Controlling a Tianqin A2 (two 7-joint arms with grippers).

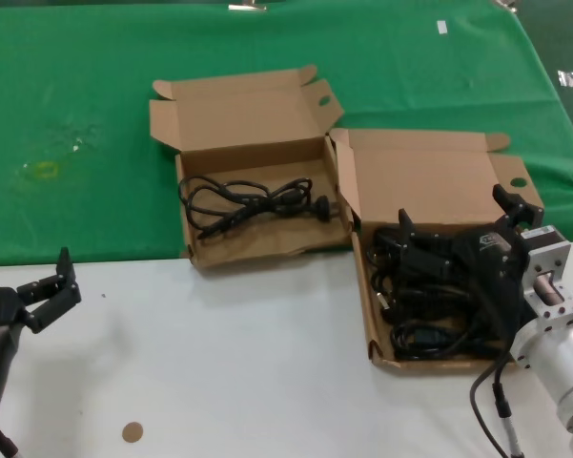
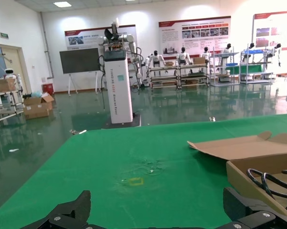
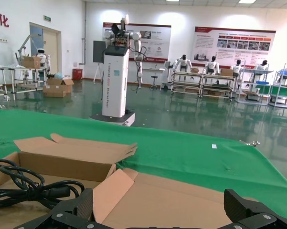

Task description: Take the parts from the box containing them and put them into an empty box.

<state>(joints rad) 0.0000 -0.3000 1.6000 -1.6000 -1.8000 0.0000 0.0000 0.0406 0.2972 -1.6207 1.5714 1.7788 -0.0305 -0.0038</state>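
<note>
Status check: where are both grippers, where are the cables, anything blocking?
Right gripper open, over the full box and its cables. Left gripper open, idle near the table edge. One cable in the other box. Nothing blocking.

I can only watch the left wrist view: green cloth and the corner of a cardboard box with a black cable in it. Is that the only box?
Observer: No. Right of the box you see sits a second cardboard box, piled with black power cables.
Visitor: Where is the hand that carries my camera?
Observer: The left hand is open above the white table, in front of the green cloth and clear of both boxes.
Visitor: And the other hand?
Observer: The right hand is open, low over the piled box; I cannot tell whether it touches the cables.
</note>
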